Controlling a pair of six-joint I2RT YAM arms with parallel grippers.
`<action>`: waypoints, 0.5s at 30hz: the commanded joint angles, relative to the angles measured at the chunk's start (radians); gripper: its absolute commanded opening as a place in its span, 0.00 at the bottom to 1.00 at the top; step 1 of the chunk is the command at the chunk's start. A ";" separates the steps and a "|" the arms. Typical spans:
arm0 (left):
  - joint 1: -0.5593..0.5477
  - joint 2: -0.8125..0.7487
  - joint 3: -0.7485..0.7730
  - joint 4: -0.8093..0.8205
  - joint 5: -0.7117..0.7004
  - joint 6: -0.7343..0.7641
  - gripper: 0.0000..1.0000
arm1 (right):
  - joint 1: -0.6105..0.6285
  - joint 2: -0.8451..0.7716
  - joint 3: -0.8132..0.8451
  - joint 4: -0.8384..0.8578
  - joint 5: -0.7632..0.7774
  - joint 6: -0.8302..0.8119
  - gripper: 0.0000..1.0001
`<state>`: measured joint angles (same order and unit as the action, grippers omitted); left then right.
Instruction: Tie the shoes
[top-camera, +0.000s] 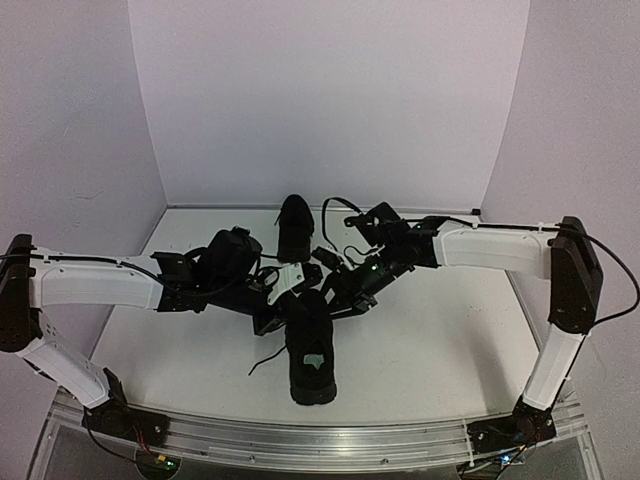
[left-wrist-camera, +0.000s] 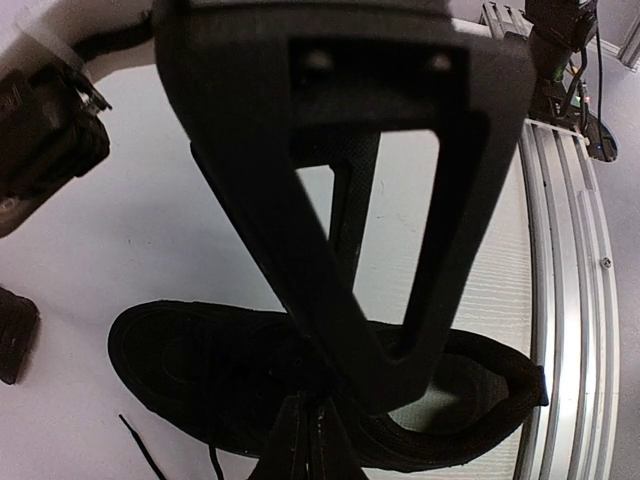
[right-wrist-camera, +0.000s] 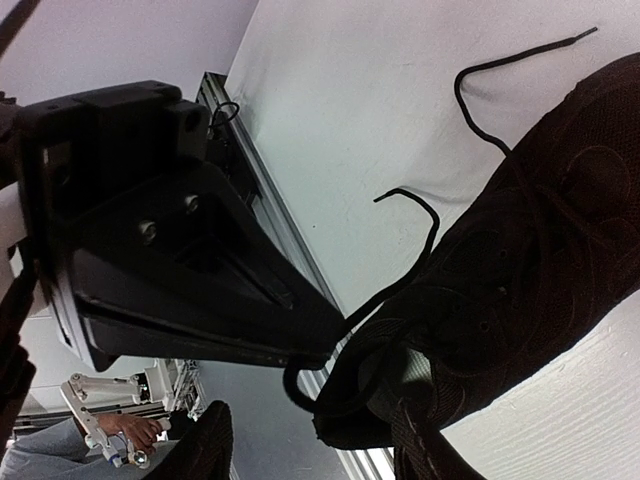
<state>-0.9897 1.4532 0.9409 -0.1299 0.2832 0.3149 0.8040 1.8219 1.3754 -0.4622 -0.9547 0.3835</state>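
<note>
Two black shoes lie on the white table: the near shoe (top-camera: 310, 385), with a pale insole label, and the far shoe (top-camera: 295, 228). Both grippers meet over the near shoe's laced top. My left gripper (top-camera: 292, 300) (left-wrist-camera: 312, 430) is shut. In the right wrist view its tip (right-wrist-camera: 300, 335) pinches a thin black lace (right-wrist-camera: 425, 215) that runs up from the shoe (right-wrist-camera: 530, 280) and curls into a small loop below the tip. My right gripper (top-camera: 335, 292) (right-wrist-camera: 310, 445) stands open, its fingers (right-wrist-camera: 200, 445) on either side of the heel opening and that loop.
Another loose lace end (top-camera: 265, 362) trails left of the near shoe (left-wrist-camera: 200, 370). The right gripper's cable arches by the right arm. An aluminium rail (top-camera: 320, 435) (left-wrist-camera: 560, 250) runs along the near table edge. White walls enclose the back and sides.
</note>
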 joint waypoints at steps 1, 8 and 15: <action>-0.005 -0.005 0.011 0.031 -0.009 -0.003 0.00 | 0.008 0.021 0.011 0.031 -0.013 -0.027 0.44; -0.006 0.002 0.013 0.029 -0.007 -0.001 0.00 | 0.008 0.038 0.032 0.038 -0.017 -0.028 0.36; -0.006 0.013 0.020 0.028 -0.002 -0.001 0.00 | 0.010 0.057 0.055 0.037 -0.038 -0.039 0.28</action>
<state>-0.9897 1.4609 0.9409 -0.1299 0.2832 0.3153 0.8054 1.8627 1.3866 -0.4522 -0.9671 0.3639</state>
